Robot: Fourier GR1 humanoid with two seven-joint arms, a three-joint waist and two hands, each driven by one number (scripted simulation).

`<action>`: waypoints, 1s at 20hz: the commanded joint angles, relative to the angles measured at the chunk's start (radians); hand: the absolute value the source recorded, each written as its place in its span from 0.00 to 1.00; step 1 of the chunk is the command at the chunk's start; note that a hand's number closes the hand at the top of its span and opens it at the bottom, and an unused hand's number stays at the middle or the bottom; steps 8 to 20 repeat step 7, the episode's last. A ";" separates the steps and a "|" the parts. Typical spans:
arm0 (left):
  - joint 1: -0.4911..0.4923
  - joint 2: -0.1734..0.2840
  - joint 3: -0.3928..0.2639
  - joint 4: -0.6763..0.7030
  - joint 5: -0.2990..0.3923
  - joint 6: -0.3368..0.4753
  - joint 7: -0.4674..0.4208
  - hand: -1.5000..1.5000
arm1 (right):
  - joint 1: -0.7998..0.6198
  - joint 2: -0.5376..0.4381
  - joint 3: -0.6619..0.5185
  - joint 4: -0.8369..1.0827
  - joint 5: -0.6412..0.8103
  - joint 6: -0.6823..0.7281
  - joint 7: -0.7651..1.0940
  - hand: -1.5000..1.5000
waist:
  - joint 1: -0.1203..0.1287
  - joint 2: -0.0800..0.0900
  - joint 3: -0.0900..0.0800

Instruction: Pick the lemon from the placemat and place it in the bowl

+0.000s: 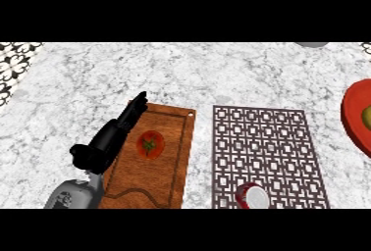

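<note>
Left hand (109, 139) is my only hand in view. It enters from the lower left, fingers (135, 110) straight and together, holding nothing, pointing up and to the right along the left edge of the cutting board. My right hand does not show.

Layout, largest item first:

1. Marble counter (217, 73): carries everything below.
2. Placemat (264, 147): dark lattice pattern, centre-right, long axis running away from me. No lemon lies on it.
3. Cutting board (170, 162): brown wood, just left of the placemat and apart from it by a narrow strip of counter. My fingers lie over its left edge.
4. Bowl (354, 122): red, cut off by the right edge of the view, well to the right of the placemat.
5. Red-and-white round item (252, 195): at the near end of the placemat. I cannot identify it.
6. Tomato (150, 144): on the board, just right of my hand.
7. Lemon (367, 115): a yellow-green sliver inside the bowl, at the very edge of the view. It is probably the lemon, though too little shows to be sure or to read its long axis.

Governing relation: the lemon lies far to my right, with the board and the whole placemat between it and my left hand. The bowl sits on my right arm's side, so that arm is the nearer one. I judge the placing done if the sliver is the lemon
</note>
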 commanded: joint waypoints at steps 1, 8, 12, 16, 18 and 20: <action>0.005 -0.001 0.004 -0.007 -0.008 0.009 -0.014 0.50 | 0.050 -0.055 -0.036 0.027 -0.032 0.080 -0.044 0.00 | -0.005 0.001 0.005; 0.000 0.028 0.029 0.000 0.011 -0.017 -0.004 0.50 | 0.098 -0.077 -0.041 0.017 -0.039 0.161 -0.060 0.00 | -0.010 -0.001 0.007; 0.000 0.028 0.029 0.000 0.011 -0.017 -0.004 0.50 | 0.098 -0.077 -0.041 0.017 -0.039 0.161 -0.060 0.00 | -0.010 -0.001 0.007; 0.000 0.028 0.029 0.000 0.011 -0.017 -0.004 0.50 | 0.098 -0.077 -0.041 0.017 -0.039 0.161 -0.060 0.00 | -0.010 -0.001 0.007; 0.000 0.028 0.029 0.000 0.011 -0.017 -0.004 0.50 | 0.098 -0.077 -0.041 0.017 -0.039 0.161 -0.060 0.00 | -0.010 -0.001 0.007; 0.000 0.028 0.029 0.000 0.011 -0.017 -0.004 0.50 | 0.098 -0.077 -0.041 0.017 -0.039 0.161 -0.060 0.00 | -0.010 -0.001 0.007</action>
